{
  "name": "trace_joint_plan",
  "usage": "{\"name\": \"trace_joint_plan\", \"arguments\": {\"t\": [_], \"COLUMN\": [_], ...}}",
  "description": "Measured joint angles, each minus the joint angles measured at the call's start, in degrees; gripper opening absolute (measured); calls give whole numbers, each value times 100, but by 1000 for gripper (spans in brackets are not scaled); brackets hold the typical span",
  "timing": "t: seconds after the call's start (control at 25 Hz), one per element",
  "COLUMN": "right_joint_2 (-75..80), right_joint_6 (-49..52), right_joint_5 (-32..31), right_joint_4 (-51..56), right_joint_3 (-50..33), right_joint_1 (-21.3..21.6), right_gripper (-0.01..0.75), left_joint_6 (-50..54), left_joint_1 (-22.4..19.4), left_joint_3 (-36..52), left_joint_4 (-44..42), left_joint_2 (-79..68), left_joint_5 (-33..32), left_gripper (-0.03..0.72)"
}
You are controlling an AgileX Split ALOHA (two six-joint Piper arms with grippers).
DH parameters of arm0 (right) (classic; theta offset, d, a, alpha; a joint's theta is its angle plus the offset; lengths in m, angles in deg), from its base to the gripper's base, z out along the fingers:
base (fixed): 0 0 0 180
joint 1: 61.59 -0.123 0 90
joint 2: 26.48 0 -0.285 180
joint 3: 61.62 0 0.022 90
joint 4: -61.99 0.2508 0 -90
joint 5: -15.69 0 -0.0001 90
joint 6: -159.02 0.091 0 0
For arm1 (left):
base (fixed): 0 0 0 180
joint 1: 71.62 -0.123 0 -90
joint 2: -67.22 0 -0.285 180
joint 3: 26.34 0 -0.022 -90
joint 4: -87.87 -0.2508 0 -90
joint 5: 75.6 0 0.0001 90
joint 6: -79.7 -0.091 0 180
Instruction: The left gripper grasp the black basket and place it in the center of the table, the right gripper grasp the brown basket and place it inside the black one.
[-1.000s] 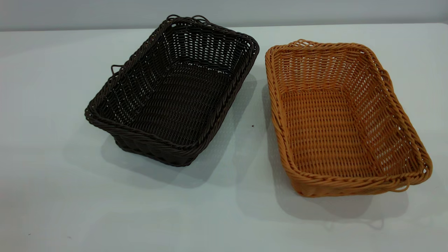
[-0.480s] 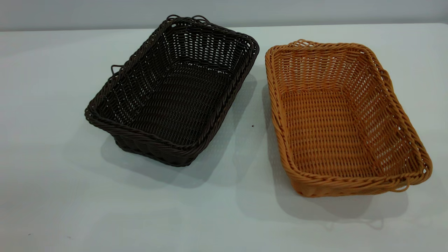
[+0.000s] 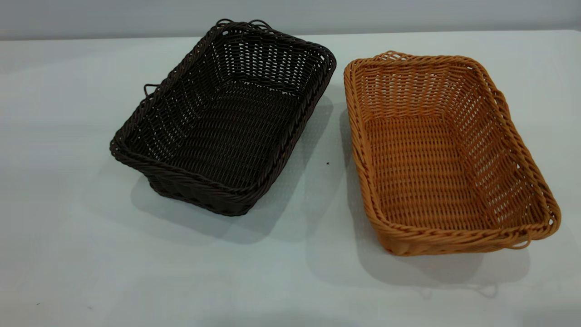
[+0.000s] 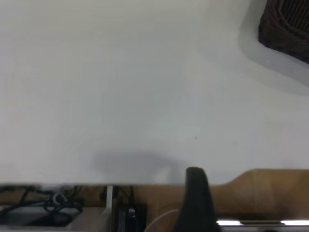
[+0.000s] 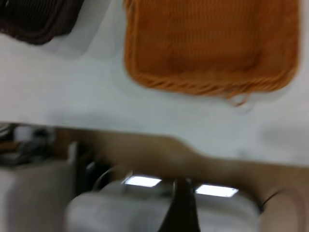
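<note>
A lab-like test bench is suggested, a bare white table [image 3: 68, 254], cables [image 4: 53, 200] seen beyond the table's edge

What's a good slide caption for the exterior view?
Empty black basket and brown basket sit side by side, apart, on the white table, neither gripper in view.

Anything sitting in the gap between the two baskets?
Only bare table in the exterior view, apart from one tiny dark speck between the black basket and the brown basket.

brown basket [image 5: 210, 46] beside black basket [image 5: 38, 17] on table [image 5: 72, 92]
</note>
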Motion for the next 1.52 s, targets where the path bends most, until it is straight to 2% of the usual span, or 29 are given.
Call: {"name": "trace_joint_plan", "arguments": {"t": [0.28,0.44,0.64,0.88,1.04,1.28,1.52], "right_joint_2": [2409,3581,4691,5399,5725,6014,6385], "right_joint_6": [-17,-128,-587,-880,-880,-878,-1003], "right_joint_5": [563,965,1462,1571,1717,1944,2670], "right_joint_4": [2002,3111,4885,6557,6969,7646,8158], "right_joint_3": [22,32,53,84,84,25,25], "right_joint_1": [0,0,0,0,-81,-761,-837], "right_gripper": [573,573,573,573,573,573,571], "left_joint_6": [-254,-261,-261,-565,-993,-1626,-1968], "left_joint_1": [0,0,0,0,0,0,0], "left_joint_3": [-391,-777,-1288,-1676,-1915,-2055,-2216], "left_joint_4": [303,314,558,973,1516,2086,2309], "left_joint_2": [-1838,-2705,-3572,-4287,-4601,-4810,-5012], "left_joint_5": [1368,1759,1860,1948,1970,1991,1991], "left_gripper": [551,551,551,551,551,551,551]}}
